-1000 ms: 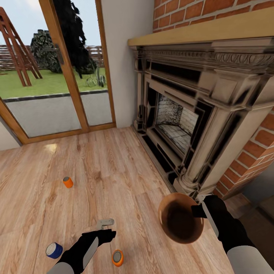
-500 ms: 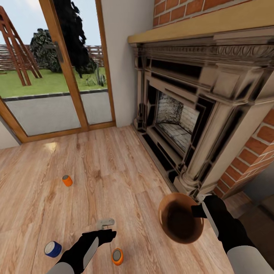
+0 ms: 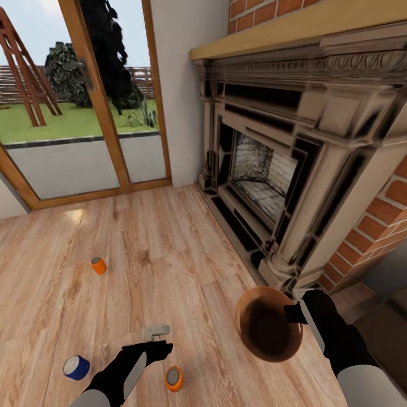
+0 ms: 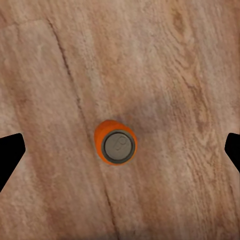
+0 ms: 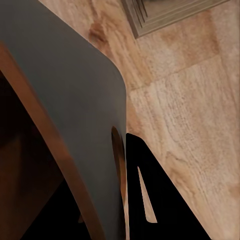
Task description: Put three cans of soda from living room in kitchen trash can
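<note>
Jaws on our left gripper stand released: in the left wrist view the two dark fingertips sit wide apart at opposite edges, with an orange can between them on the wood floor, touching neither. Jaws on our right gripper are clamped on the wall of the bin, one finger outside the wall and the other inside.

We hold the bin off the floor, tilted so its mouth faces the head camera. We see a copper-brown interior with no contents visible.

All three cans stand upright, long axes vertical, grey tops up. The near orange can lies just below the left gripper in the head view. A blue can stands beside the left arm. A second orange can stands well apart, toward the glass doors.

The head view adds the fireplace. The right wrist view adds the bin's grey outer wall at close range.
</note>
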You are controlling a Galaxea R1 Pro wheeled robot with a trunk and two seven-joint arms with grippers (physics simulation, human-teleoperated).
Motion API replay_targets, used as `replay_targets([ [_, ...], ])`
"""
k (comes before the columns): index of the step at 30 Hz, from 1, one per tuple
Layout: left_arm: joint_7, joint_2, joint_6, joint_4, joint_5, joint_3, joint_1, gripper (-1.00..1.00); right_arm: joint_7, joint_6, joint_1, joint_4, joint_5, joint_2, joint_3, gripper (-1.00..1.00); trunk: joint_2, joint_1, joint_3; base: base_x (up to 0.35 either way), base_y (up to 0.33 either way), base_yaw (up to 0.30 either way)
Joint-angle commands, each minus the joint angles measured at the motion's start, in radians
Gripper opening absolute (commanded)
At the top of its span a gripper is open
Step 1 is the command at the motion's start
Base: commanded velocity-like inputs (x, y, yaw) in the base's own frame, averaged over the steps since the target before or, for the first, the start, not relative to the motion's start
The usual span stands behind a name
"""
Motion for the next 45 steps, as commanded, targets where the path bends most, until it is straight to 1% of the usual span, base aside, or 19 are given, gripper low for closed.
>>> replay_targets([
  [1,0.000,0.000,0.000,0.000,0.000,0.000,0.000,1.00,0.004,0.000,0.000,0.000,-0.011,0.000,0.000,-1.00,-0.007,0.004,-0.003,0.000,0.000,0.000],
  [24,0.001,0.000,0.000,0.000,-0.001,0.000,0.000,1.00,0.004,0.000,0.000,-0.001,-0.012,0.000,0.000,-1.00,-0.168,0.092,-0.075,0.000,0.000,0.000],
  [34,0.003,0.000,0.001,0.003,-0.003,0.000,0.000,1.00,0.010,0.000,-0.002,0.000,-0.019,-0.007,-0.008,-1.00,-0.238,0.130,-0.107,0.000,0.000,0.000],
  [40,0.004,0.000,0.001,0.004,-0.005,0.000,0.000,1.00,0.010,0.000,-0.002,0.000,-0.019,-0.006,-0.008,-1.00,-0.280,0.153,-0.125,0.000,0.000,0.000],
  [45,0.005,-0.001,0.001,0.006,-0.006,0.000,0.000,1.00,0.009,0.000,-0.002,0.000,-0.017,-0.012,-0.008,-1.00,-0.315,0.173,-0.141,0.000,0.000,0.000],
])
